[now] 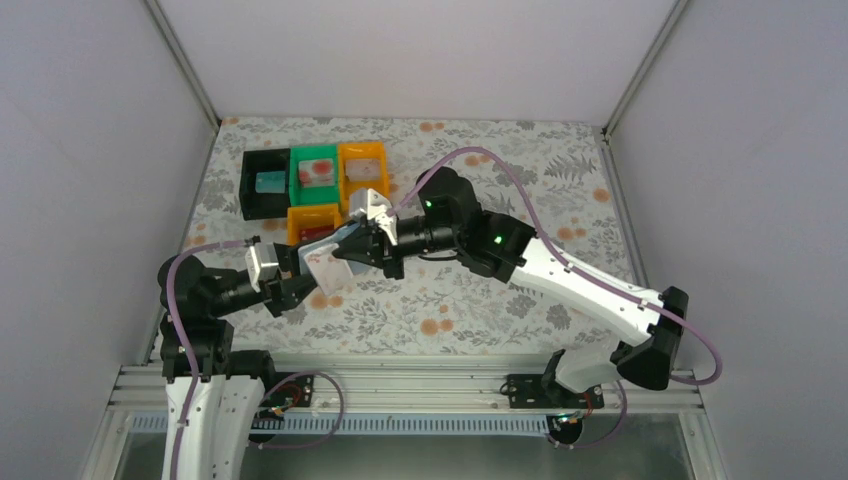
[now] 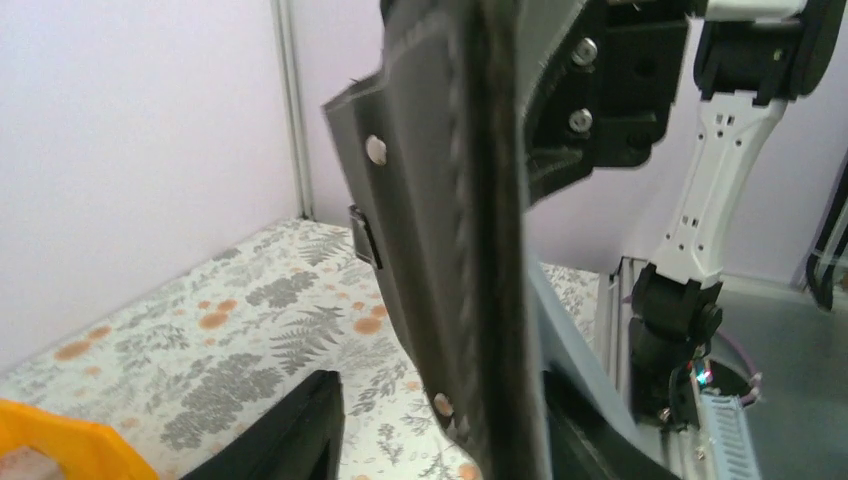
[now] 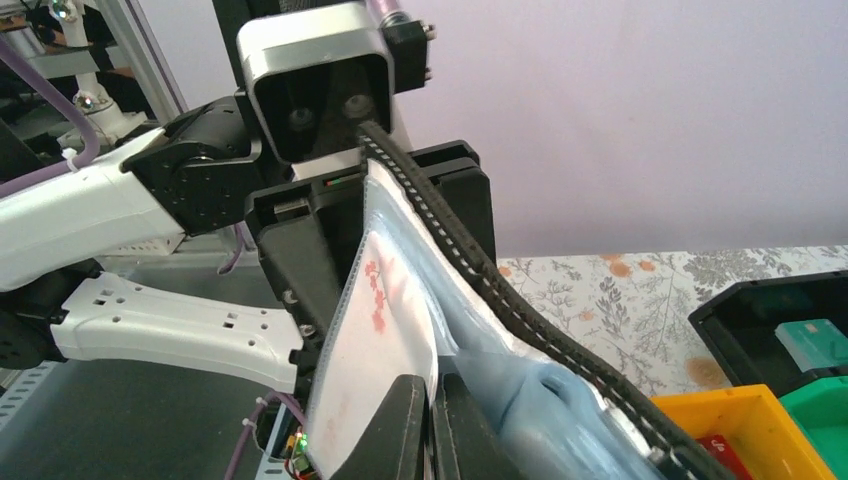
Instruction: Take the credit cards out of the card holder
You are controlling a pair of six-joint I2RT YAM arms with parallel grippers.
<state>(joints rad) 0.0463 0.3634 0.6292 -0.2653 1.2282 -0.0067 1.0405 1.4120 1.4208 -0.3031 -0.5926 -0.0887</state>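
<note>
The card holder (image 1: pixel 322 257) is up in the air between the two arms, black outside (image 2: pixel 450 200), pale blue-grey inside (image 3: pixel 520 370). It stands between the jaws of my left gripper (image 1: pixel 298 273). These are apart, with a gap showing between one finger (image 2: pixel 290 425) and the holder. My right gripper (image 3: pixel 432 430) is shut on the edge of a whitish card with red marks (image 3: pixel 380 320) that sits at the holder's clear sleeve. Other credit cards lie in the trays: a teal one (image 3: pixel 815 343) and a red one (image 3: pixel 725 455).
Several small plastic trays stand at the back left: black (image 1: pixel 247 190), green (image 1: pixel 297 180) and two orange (image 1: pixel 380 165) (image 1: pixel 296 222). The flowered table cloth (image 1: pixel 480 300) spreads around them. Grey walls close in on three sides.
</note>
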